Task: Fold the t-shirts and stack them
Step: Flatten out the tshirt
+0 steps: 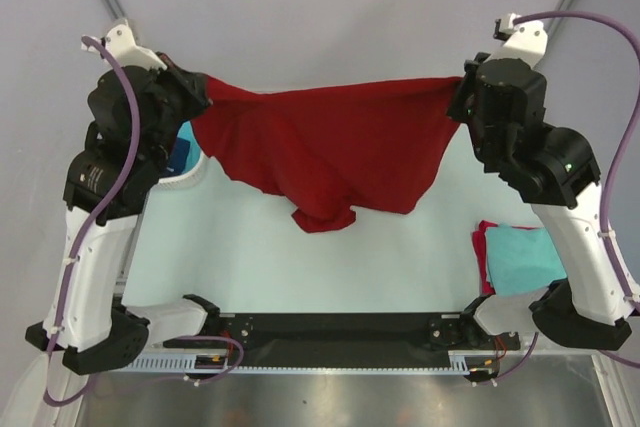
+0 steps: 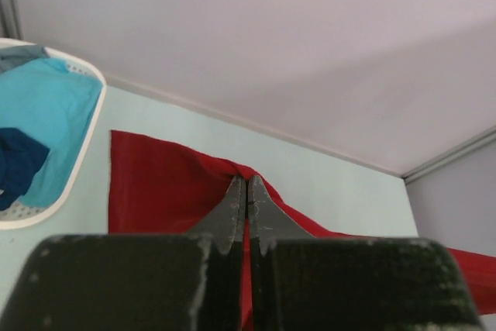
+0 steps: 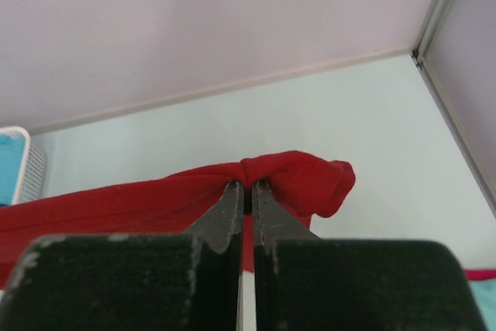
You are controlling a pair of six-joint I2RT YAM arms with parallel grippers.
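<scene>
Dark red shirt [image 1: 320,152]: stretched between the two sets of jaws. Its long axis runs straight from the left jaws to the right jaws, across the worktop [image 1: 300,277]. The top edge is nearly taut, with a slight dip near the left jaws. The body hangs from that line toward the arm bases and ends in a bunched lobe about midway between the jaws. Cannot tell whether the lobe touches the worktop.

Left jaws: pressed together on a gathered corner of the shirt. Folds fan out from the tips in the left wrist view.

Right jaws: likewise closed on a bunched corner. A small rounded wad pokes out just beyond the tips and to their right.

View differences:
- Only the top view gives the full span. It also shows a folded turquoise shirt [image 1: 522,259] lying on a red shirt [image 1: 481,242], on the near side of the right jaws.
- The left wrist view looks best into the white basket [image 2: 81,160], left of the left jaws. It holds a light blue shirt [image 2: 46,114] and a navy shirt [image 2: 15,164].
- The right wrist view catches just a basket corner, far left.

Cloth: plain, no print, matte, with soft creases.
</scene>
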